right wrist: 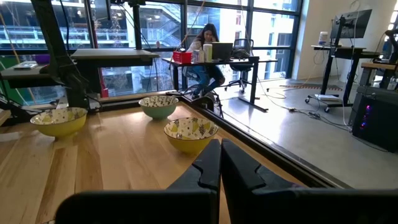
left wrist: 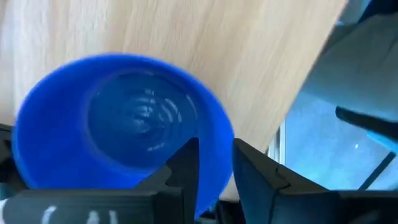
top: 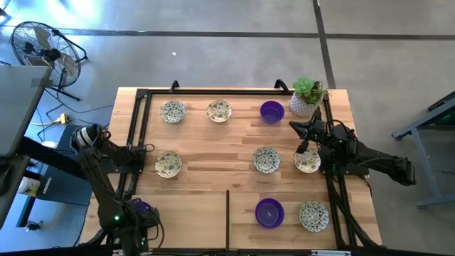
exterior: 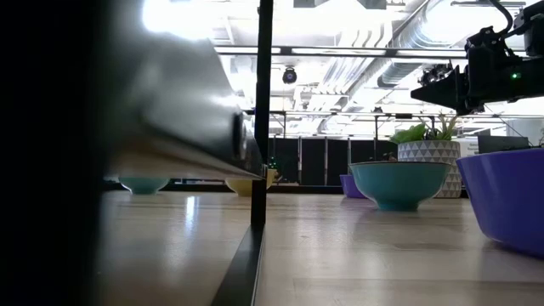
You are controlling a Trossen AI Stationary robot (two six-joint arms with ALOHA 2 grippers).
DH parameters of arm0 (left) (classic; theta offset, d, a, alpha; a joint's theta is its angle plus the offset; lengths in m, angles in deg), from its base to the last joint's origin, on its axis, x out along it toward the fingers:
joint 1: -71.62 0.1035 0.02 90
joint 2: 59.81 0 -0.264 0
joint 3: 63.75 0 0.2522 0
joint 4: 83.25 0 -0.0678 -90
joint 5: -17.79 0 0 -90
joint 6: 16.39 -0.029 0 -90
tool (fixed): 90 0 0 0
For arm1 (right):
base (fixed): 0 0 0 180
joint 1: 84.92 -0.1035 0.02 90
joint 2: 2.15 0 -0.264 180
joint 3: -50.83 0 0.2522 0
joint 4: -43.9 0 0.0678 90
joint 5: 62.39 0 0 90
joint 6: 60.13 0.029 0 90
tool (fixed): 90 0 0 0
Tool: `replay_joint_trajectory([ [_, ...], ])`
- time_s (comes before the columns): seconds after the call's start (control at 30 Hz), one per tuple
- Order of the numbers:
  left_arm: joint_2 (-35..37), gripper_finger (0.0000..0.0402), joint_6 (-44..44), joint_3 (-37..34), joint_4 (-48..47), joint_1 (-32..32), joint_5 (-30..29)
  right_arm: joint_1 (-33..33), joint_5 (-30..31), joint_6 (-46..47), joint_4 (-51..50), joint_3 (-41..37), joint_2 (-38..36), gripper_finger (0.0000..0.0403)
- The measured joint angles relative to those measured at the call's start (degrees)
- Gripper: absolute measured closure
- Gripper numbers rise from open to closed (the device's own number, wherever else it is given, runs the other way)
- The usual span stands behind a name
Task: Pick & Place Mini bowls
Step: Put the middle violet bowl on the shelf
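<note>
Right up against the left wrist camera sat a purple bowl [left wrist: 124,121], rim between the closing left gripper [top: 144,210] fingers, out at the near-left corner of the wooden table [top: 213,146], far from the potted plant [top: 307,96]. Right gripper [top: 304,144] hung up off the table just in front of that plant, fingers pretty much closed on nothing. Another purple bowl [top: 271,112] sat just left of the plant, a third [top: 269,212] well in front, and six patterned bowls [top: 266,159] were scattered about.
</note>
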Motion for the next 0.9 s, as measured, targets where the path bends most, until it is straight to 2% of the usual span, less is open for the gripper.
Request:
replay_joint_trajectory([
  [0.23, 2.10, 0.0370, -0.52, -0.05, -4.93, 1.20, 0.44, 0.02, 0.02, -0.02, -0.01, -0.01, 0.00, 0.0402],
  [0.33, 1.94, 0.0396, -1.42, -2.13, -3.09, 1.11, 0.75, 0.00, 0.00, -0.02, -0.01, -0.01, 0.00, 0.0402],
  [0.5, 1.91, 0.0396, -2.00, -6.52, 2.13, 1.24, -0.14, 0.02, 0.02, -0.02, 0.00, 0.01, 0.00, 0.0402],
  [0.67, 1.91, 0.0400, -2.94, -8.97, 7.33, 1.19, 3.51, 0.00, 0.02, 0.00, 0.03, 0.01, 0.00, 0.0402],
  [0.9, 1.91, 0.0401, -2.95, -9.03, 8.90, 1.02, 6.30, 0.00, 0.00, -0.01, 0.03, -0.01, 0.00, 0.0402],
])
